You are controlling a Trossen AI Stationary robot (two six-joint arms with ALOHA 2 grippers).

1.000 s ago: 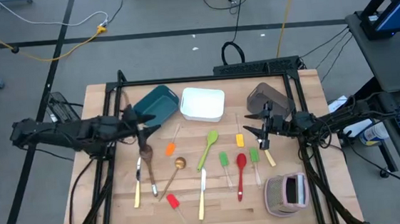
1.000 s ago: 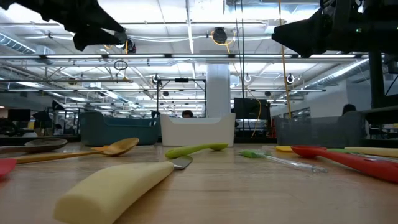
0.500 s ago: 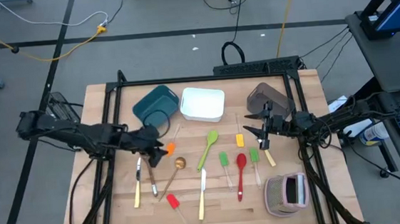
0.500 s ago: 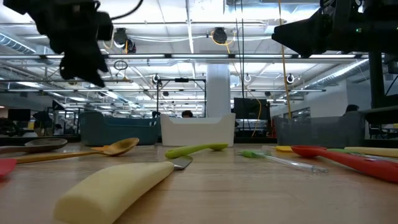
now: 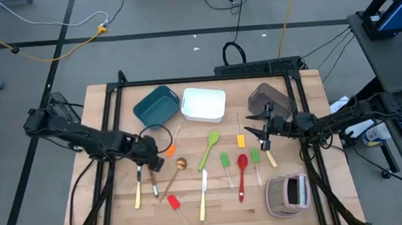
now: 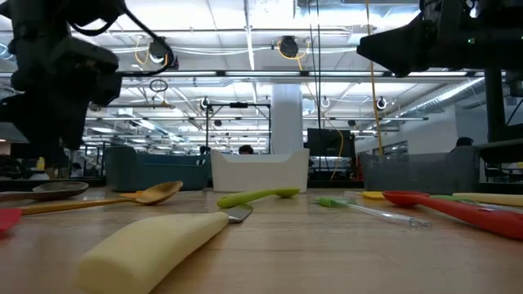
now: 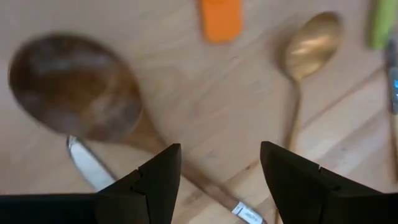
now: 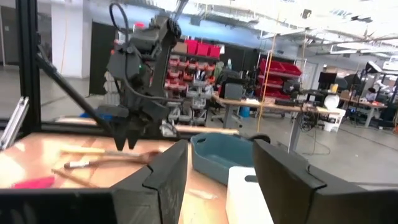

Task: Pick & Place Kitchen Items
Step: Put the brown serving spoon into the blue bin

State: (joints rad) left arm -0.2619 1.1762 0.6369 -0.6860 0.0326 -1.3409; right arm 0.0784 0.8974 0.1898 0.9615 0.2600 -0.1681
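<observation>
My left gripper (image 5: 147,155) is open and points down over the wooden spoon (image 7: 74,87). Its fingers stand on either side of the spoon's handle (image 7: 186,177), just behind the bowl, and I see no touch. In the low view the left gripper (image 6: 45,151) hangs a little above the table. An orange spatula (image 7: 221,18), a brass spoon (image 7: 308,37) and a knife blade (image 7: 90,165) lie flat close by. My right gripper (image 5: 258,138) is open and empty, above the yellow spatula (image 5: 241,141) at the table's right.
More utensils lie flat mid-table: a green spoon (image 5: 209,146), a red spoon (image 5: 242,170), green spatulas (image 5: 225,159), a red spatula (image 5: 173,201) and pale-handled knives (image 5: 203,195). A teal bin (image 5: 156,105), a white bin (image 5: 202,104) and a brown bin (image 5: 270,100) stand at the far side. A pink-grey striped object (image 5: 288,194) sits near right.
My left gripper has gone from beside the teal bin toward the table's near edge and down. It has tipped to point down over the wooden spoon. No utensil has moved.
</observation>
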